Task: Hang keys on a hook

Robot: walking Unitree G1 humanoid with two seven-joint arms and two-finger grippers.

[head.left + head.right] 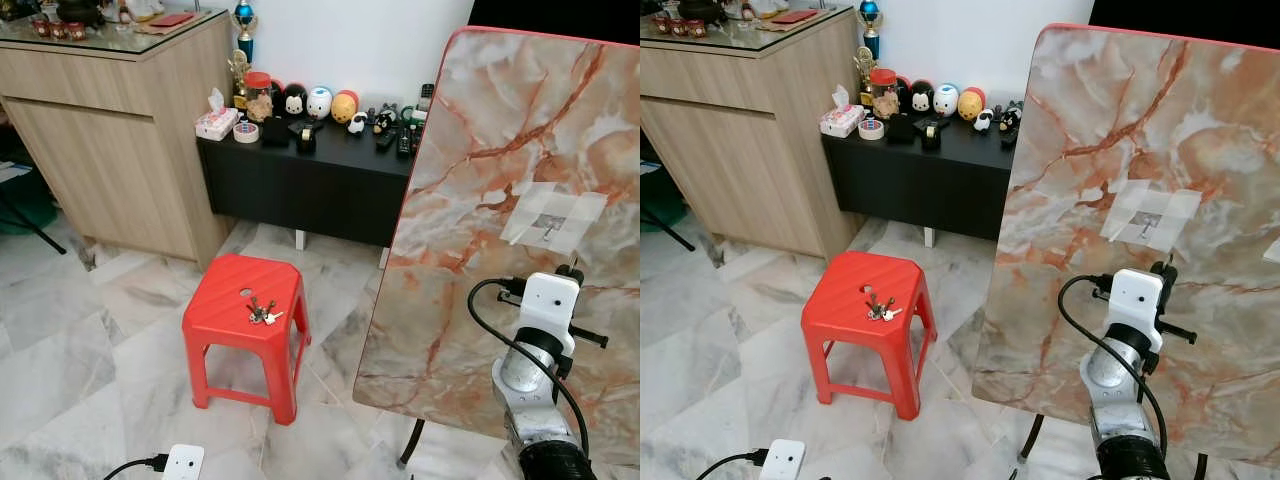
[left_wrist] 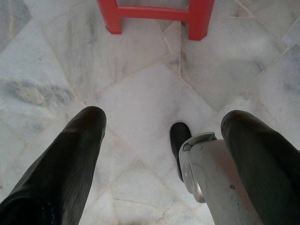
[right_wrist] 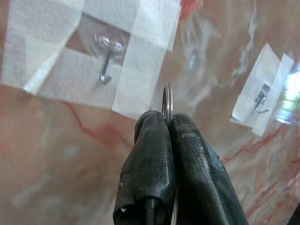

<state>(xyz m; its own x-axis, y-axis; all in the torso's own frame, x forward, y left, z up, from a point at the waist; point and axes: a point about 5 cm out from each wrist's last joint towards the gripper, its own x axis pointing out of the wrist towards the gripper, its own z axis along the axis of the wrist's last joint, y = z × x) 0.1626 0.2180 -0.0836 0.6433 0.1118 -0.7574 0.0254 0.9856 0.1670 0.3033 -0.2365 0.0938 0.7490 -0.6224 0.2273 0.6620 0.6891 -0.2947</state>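
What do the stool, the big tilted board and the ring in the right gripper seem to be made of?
Stool: probably moulded plastic, since it is a uniform glossy red with ribbed lines on the seat.
Board: a marble look with orange veins, though the thin red edge suggests a printed laminate.
Ring in the right gripper: apparently metal, thin, silvery and shiny.

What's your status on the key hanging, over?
Right gripper shut on key ring, raised near taped hook on marble board. Left gripper open, low over floor. More keys on red stool. Path clear.
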